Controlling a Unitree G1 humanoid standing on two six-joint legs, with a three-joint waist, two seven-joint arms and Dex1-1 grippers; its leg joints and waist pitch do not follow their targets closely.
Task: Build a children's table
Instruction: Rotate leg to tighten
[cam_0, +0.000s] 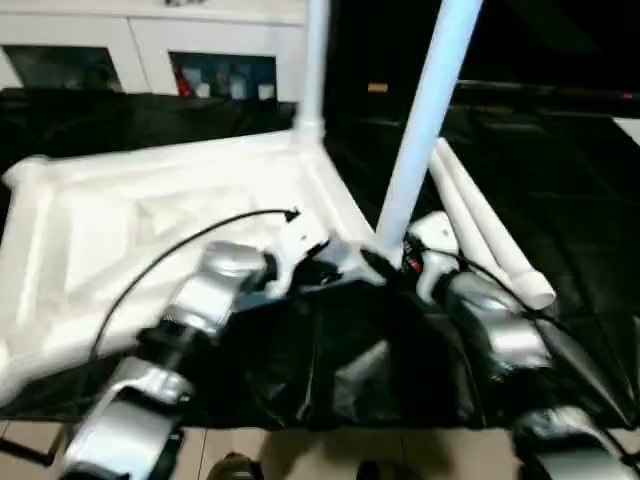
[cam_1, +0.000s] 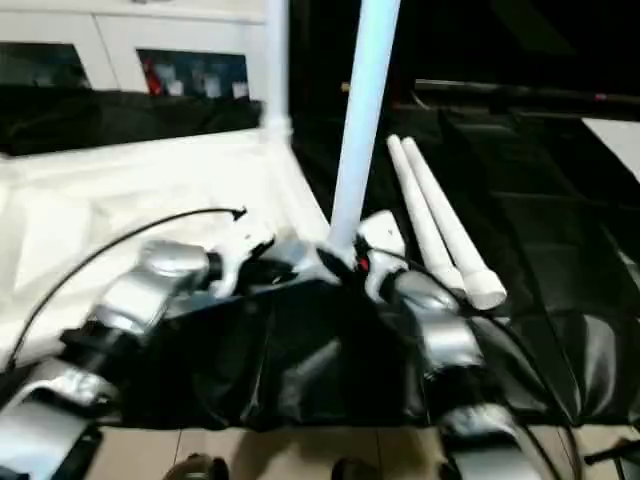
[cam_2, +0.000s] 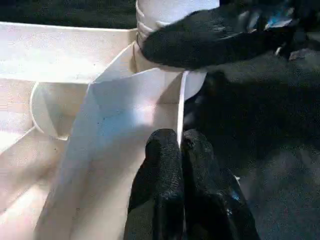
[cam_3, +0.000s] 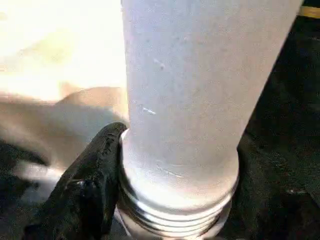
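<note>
On a black sheet lies the top, ribbed underside up, with one leg upright in its far right corner. At the near right corner a second leg stands tilted, threaded end at the socket — the right gripper clasps its base, one black finger pressed against the threads. The left gripper pinches the top's rim wall just beside that socket, fingers closed on it. Two spare legs lie side by side to the right.
</note>
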